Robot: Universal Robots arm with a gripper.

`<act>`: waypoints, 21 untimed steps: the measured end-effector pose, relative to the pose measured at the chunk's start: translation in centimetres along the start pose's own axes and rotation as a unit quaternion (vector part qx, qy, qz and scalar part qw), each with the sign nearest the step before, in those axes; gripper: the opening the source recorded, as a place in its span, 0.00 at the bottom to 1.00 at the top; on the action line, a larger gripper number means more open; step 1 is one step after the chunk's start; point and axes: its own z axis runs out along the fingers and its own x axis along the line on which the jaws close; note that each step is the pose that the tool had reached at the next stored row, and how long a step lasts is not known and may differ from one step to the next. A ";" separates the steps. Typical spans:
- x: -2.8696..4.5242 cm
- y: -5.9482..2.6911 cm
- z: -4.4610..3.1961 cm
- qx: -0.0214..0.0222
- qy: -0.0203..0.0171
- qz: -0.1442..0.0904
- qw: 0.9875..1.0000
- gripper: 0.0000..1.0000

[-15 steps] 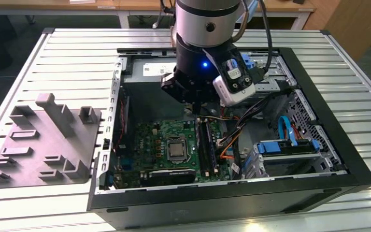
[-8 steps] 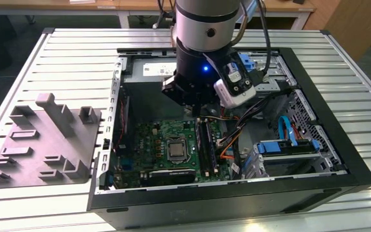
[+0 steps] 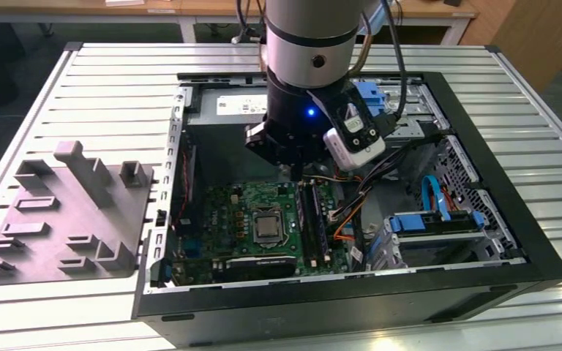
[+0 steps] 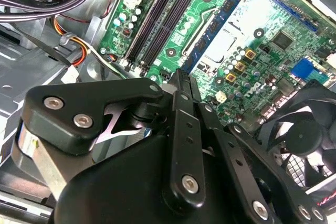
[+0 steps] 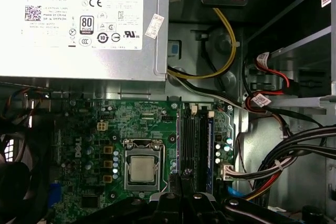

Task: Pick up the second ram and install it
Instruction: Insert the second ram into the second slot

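The gripper [image 4: 182, 77], built of matte black bolted links, is clenched on the ram stick [image 4: 212, 32], a thin, flat blue-green board carrying small black chips. The stick stands on edge beside the long black memory slots [image 4: 160, 22], between them and the square metal processor socket [image 5: 142, 169] on the green motherboard [image 4: 262, 6].

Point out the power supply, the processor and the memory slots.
power supply [image 5: 79, 24], first wrist view, its white label
processor [image 5: 143, 169], first wrist view, centre of metal lid
memory slots [image 5: 190, 140], first wrist view, mid-length of one slot
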 end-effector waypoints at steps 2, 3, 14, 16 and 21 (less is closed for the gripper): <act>0.00 0.00 0.01 0.000 0.000 0.000 1.000 0.12; 0.00 0.00 0.02 0.000 0.000 0.000 1.000 0.12; 0.05 -0.05 1.15 0.000 0.000 0.000 1.000 0.12; 0.06 -0.06 1.48 0.000 0.000 0.000 1.000 0.12; 0.07 -0.10 2.31 0.000 0.000 0.000 1.000 0.12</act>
